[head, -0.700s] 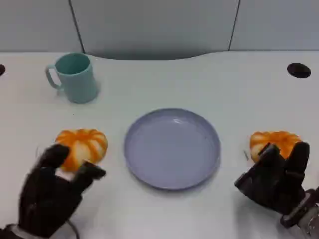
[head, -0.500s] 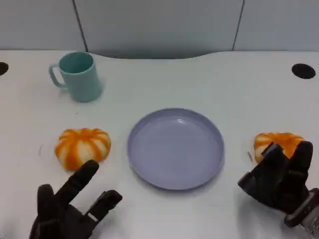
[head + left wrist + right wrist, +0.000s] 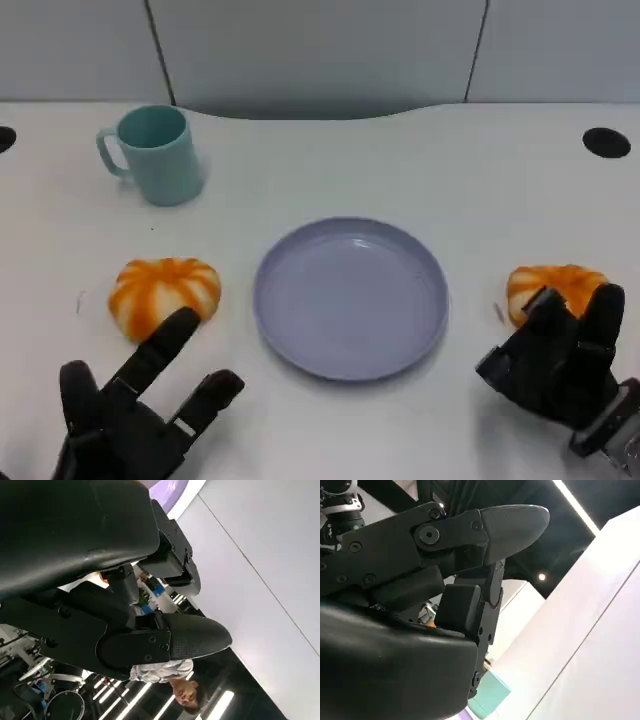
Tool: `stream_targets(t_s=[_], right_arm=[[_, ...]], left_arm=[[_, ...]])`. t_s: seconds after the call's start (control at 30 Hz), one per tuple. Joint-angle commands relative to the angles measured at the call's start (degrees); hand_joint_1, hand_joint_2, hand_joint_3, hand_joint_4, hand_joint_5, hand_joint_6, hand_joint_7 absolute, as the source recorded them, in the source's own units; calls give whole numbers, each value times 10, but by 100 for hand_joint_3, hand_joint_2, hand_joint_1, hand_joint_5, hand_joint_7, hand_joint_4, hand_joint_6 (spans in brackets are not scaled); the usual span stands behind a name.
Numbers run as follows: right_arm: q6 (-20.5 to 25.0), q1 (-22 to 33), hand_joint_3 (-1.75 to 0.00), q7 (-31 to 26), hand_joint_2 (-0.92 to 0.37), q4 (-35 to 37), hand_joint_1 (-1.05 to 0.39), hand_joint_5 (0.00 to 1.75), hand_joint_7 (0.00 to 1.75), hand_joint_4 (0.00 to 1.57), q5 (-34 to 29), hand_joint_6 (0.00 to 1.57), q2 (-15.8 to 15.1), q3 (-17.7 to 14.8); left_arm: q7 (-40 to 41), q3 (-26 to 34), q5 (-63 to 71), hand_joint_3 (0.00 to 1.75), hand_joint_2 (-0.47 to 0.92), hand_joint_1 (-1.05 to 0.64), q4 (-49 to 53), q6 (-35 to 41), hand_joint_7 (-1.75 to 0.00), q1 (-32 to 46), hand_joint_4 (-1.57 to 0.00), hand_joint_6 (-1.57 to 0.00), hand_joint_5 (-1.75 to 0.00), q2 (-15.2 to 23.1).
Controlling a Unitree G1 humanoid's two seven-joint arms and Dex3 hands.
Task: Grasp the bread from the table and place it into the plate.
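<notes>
An orange-and-white striped bread lies on the white table, left of the lavender plate. A second striped bread lies right of the plate. My left hand is low at the front left, fingers spread and holding nothing, its fingertips just short of the left bread. My right hand sits at the front right, just in front of the right bread, fingers apart with nothing in them. The plate has nothing on it. In the wrist views, the left hand and the right hand each show up close.
A teal mug stands at the back left. Two dark round holes in the table sit at the far right and far left. A person appears in the left wrist view.
My left hand has drawn back from the left bread toward the table's front edge and spread its fingers; the bread stays where it was. The right hand has hardly moved. The camera shifted slightly.
</notes>
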Motion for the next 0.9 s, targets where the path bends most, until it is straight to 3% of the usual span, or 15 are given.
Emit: stream_targets(t_s=[0.03,0.23,0.47,0.9], right_arm=[[5,-7,-21,7,-92,3,-75,8,1,157,0,140,-11,0],[10,-3,-21,-3,-92,-7,-76,9,2,157,0,142,-11,1],[-17,-1,-24,6,-92,-3,-75,10,1,157,10,143,-1,-11],[3,1,-21,1,-92,-12,-77,15,1,157,6,144,-6,-2]], left_arm=[[-5,2,7,58,92,-105,4,-18,-30,0,-21,-56,-127,8],[-19,0,6,57,92,-105,18,-25,-30,-5,-21,-54,-124,11],[-42,1,13,57,92,-105,48,-55,-30,-18,-22,-53,-120,10],[-53,3,13,57,92,-105,63,-61,-28,-23,-28,-53,-107,9]])
